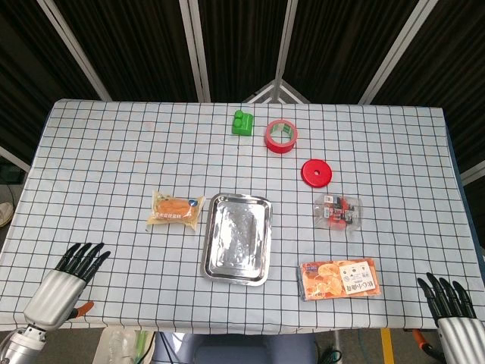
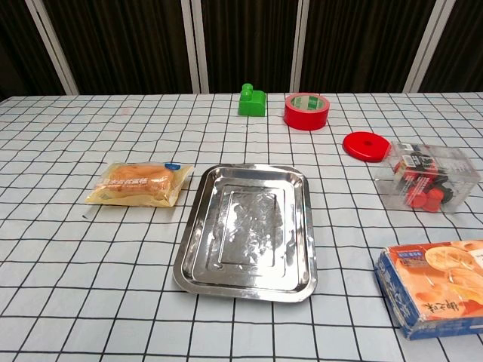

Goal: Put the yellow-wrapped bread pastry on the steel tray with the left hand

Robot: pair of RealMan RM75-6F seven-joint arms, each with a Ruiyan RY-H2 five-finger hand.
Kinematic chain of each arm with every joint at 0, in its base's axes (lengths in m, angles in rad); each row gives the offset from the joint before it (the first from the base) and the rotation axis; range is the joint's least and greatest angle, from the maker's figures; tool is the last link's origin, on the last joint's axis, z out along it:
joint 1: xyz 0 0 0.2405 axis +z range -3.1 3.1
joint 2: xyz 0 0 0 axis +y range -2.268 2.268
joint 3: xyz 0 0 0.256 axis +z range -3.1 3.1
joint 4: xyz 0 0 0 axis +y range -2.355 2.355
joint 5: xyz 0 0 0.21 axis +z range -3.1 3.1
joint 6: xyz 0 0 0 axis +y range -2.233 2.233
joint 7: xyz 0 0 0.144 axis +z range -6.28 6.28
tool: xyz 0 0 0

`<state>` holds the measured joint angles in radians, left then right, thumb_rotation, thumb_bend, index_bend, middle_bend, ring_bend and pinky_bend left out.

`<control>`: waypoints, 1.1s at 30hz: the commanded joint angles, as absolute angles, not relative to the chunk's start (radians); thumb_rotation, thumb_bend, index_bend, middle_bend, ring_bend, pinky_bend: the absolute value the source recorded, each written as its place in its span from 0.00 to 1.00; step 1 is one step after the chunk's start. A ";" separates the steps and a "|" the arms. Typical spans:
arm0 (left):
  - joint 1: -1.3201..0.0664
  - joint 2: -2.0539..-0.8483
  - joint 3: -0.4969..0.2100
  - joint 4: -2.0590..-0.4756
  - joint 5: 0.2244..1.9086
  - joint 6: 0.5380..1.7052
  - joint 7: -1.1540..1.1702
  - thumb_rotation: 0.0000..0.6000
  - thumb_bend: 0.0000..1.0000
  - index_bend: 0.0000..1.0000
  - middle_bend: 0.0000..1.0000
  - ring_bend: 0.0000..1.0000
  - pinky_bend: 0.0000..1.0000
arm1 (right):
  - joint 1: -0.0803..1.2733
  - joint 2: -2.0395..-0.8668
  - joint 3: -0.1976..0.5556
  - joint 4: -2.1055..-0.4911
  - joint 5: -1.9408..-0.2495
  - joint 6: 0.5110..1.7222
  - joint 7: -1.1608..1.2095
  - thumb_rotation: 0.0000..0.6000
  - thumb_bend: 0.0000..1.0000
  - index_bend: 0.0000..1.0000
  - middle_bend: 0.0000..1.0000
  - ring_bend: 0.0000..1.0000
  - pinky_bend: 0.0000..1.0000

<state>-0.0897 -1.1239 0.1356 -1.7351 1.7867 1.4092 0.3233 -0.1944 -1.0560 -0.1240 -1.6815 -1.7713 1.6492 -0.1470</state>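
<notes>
The yellow-wrapped bread pastry lies flat on the checked tablecloth, just left of the steel tray, which is bare. My left hand hovers at the near left corner of the table, well short of the pastry, fingers spread and holding nothing. My right hand is at the near right corner, fingers also apart and holding nothing. Neither hand appears in the chest view.
A green block and a red tape roll sit at the back. A red lid, a clear box of small items and an orange snack pack lie right of the tray.
</notes>
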 commanded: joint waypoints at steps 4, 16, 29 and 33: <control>-0.090 -1.142 0.125 -1.730 1.793 1.420 0.339 1.00 0.06 0.00 0.00 0.00 0.05 | -0.191 -1.059 -0.131 -1.682 -1.779 1.639 -0.157 1.00 0.30 0.00 0.00 0.00 0.00; -0.330 -1.415 -0.156 -1.626 1.468 1.133 0.530 1.00 0.09 0.00 0.00 0.00 0.05 | -0.138 -1.014 -0.092 -1.690 -1.686 1.575 -0.037 1.00 0.30 0.00 0.00 0.00 0.00; -0.535 -1.612 -0.245 -1.495 1.201 0.984 0.729 1.00 0.10 0.00 0.00 0.00 0.05 | -0.109 -0.980 -0.054 -1.681 -1.584 1.528 0.048 1.00 0.30 0.00 0.00 0.00 0.00; -0.573 -1.650 -0.253 -1.434 1.160 0.979 0.746 1.00 0.11 0.00 0.06 0.02 0.09 | -0.106 -0.975 -0.050 -1.680 -1.565 1.519 0.058 1.00 0.30 0.00 0.00 0.00 0.00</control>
<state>-0.5506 -1.6277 -0.2457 -1.4638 1.1834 0.9832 0.7310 -0.1068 -0.9762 -0.0507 -1.6800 -1.5670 1.5199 0.0561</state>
